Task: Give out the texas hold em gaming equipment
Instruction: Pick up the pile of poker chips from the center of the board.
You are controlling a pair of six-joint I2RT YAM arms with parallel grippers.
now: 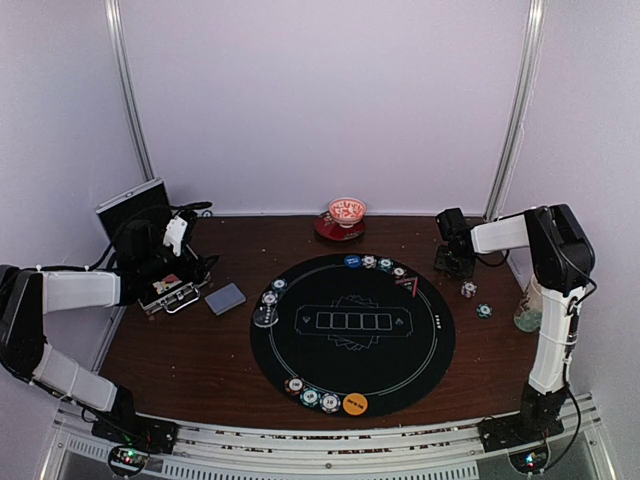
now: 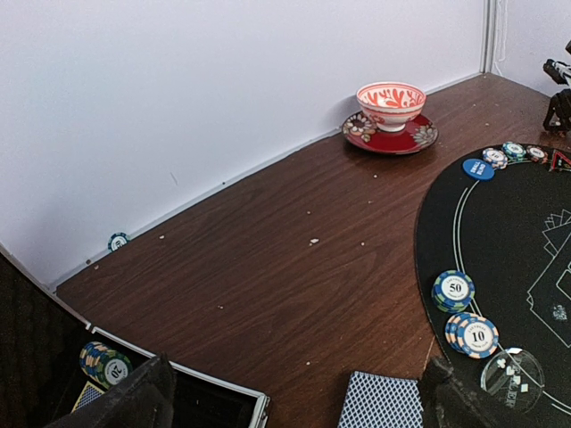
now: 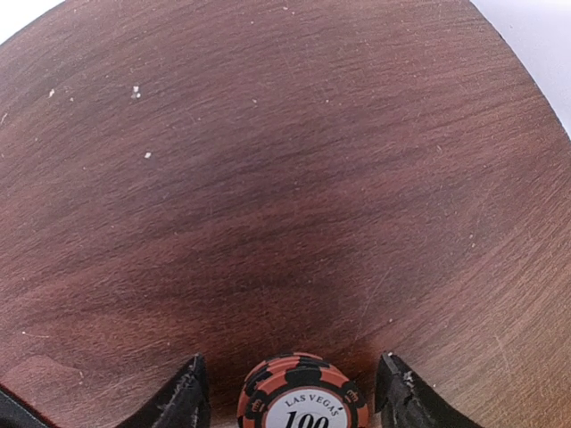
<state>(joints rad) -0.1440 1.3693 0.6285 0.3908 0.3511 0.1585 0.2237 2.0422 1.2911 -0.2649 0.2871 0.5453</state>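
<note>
The open case (image 2: 214, 379) at the table's left held a blue-green chip stack (image 2: 105, 364), with the left gripper (image 2: 294, 397) spread wide near it. The right gripper (image 3: 294, 397), jaws apart, straddled an orange-black chip (image 3: 302, 392) on bare wood, a gap either side.

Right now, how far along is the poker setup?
Done: chip groups with marker discs sit at the mat's far, left and near edges. In hand: the right gripper straddles an orange chip on the table, not yet gripping. Left: nothing at the mat's right edge, and the card deck sits undealt off-mat.
</note>
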